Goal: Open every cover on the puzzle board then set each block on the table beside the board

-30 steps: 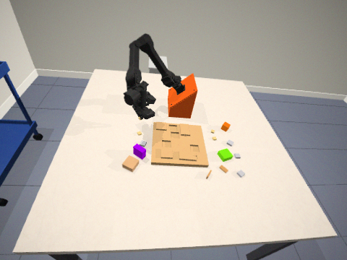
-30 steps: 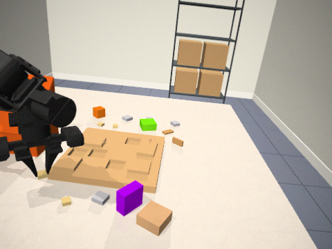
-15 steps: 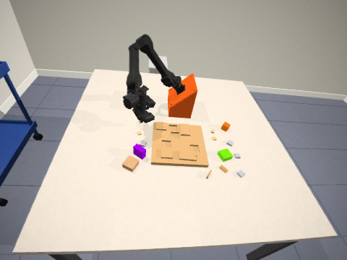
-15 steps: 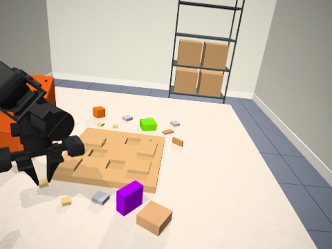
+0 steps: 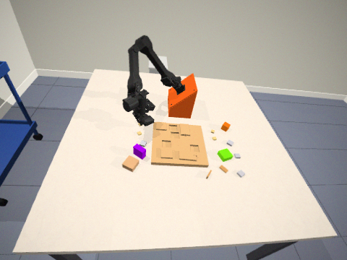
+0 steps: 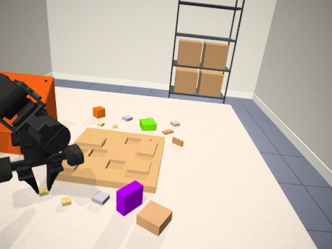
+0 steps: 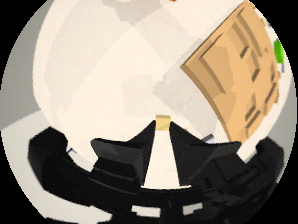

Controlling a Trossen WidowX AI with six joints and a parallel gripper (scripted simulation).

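My gripper (image 6: pixel 43 189) (image 7: pixel 162 123) is shut on a small yellow block (image 6: pixel 43 192) (image 7: pixel 163 120) off the board's left side; whether the block touches the table is unclear. The tan puzzle board (image 5: pixel 180 165) (image 6: pixel 107 184) (image 7: pixel 239 100) shows several uncovered wells and raised tan covers. Another yellow block (image 5: pixel 139 133) (image 6: pixel 66 201), a grey block (image 5: pixel 143 144) (image 6: pixel 100 198), a purple block (image 5: pixel 139 152) (image 6: pixel 129 198) and a tan block (image 5: pixel 130 163) (image 6: pixel 154 217) rest left of it. A green block (image 5: pixel 225 154) (image 6: pixel 148 124) and an orange cube (image 5: pixel 225 126) (image 6: pixel 99 112) rest right.
Small yellow, grey and orange-brown pieces also lie right of the board, including a grey one (image 5: pixel 241 173) and a thin orange-brown one (image 5: pixel 209 174) (image 6: pixel 178 141). A tall orange wedge-shaped box (image 5: pixel 182 105) stands behind the board, close to the arm.
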